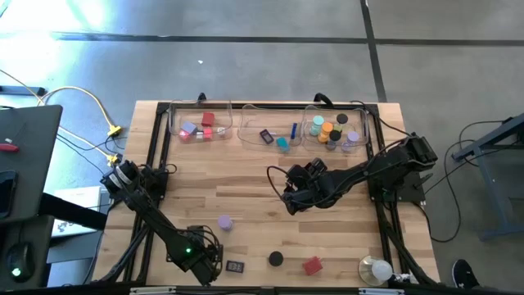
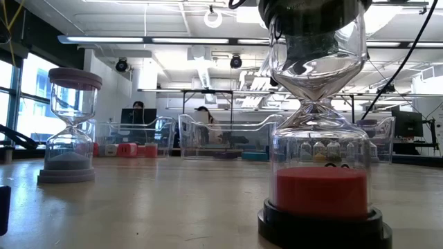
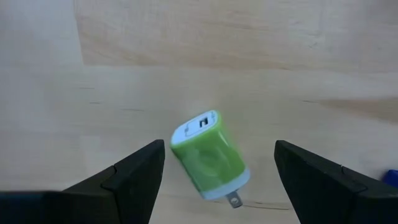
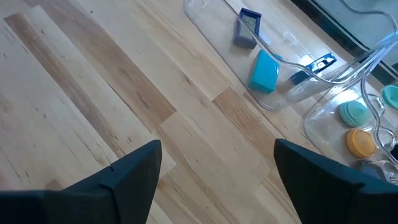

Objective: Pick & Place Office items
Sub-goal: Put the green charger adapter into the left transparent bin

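The pale butcher-block wooden table [image 1: 246, 205] is built of joined planks with visible grain and a smooth, matt finish. Three clear, glossy plastic trays [image 1: 270, 131] along its far edge catch bright highlights. A lime-green and white plastic USB charger plug [image 3: 208, 155] has a smooth satin shell and a small shiny metal prong. Two hourglass timers of glossy transparent plastic or glass stand on the wood: one with a matt lavender cap and base [image 2: 69, 124], one with a black base and red sand [image 2: 320, 138]. The left gripper's dark fingers [image 3: 124, 180] look matt and smooth.
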Robot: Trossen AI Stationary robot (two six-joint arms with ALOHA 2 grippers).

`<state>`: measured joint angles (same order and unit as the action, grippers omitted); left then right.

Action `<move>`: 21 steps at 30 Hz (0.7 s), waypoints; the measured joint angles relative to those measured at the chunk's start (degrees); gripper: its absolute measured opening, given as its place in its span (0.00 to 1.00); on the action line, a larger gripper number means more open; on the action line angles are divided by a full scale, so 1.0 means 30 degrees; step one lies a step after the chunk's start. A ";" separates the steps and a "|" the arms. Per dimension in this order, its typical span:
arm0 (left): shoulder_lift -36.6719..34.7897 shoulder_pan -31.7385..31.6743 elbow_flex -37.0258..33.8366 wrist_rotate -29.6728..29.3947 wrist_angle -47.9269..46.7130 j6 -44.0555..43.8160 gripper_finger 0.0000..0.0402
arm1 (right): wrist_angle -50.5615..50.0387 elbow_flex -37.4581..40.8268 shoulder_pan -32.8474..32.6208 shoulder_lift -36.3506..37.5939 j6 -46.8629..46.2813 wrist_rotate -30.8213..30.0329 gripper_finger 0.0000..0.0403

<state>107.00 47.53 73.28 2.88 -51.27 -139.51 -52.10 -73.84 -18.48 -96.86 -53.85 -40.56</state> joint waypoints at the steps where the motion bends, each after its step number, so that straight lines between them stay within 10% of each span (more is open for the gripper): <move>1: 0.0002 0.0000 0.0000 0.0005 0.0007 0.0100 0.73 | 0.0000 0.0000 0.0000 0.0000 0.0047 0.0000 0.74; 21: 0.0022 -0.0095 -0.0391 0.0107 0.0026 0.0934 0.42 | -0.0109 0.0000 -0.0051 0.0000 0.0056 0.0002 0.74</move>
<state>107.07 47.24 72.10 3.20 -51.19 -136.71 -52.42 -73.84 -18.63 -96.86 -53.68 -40.55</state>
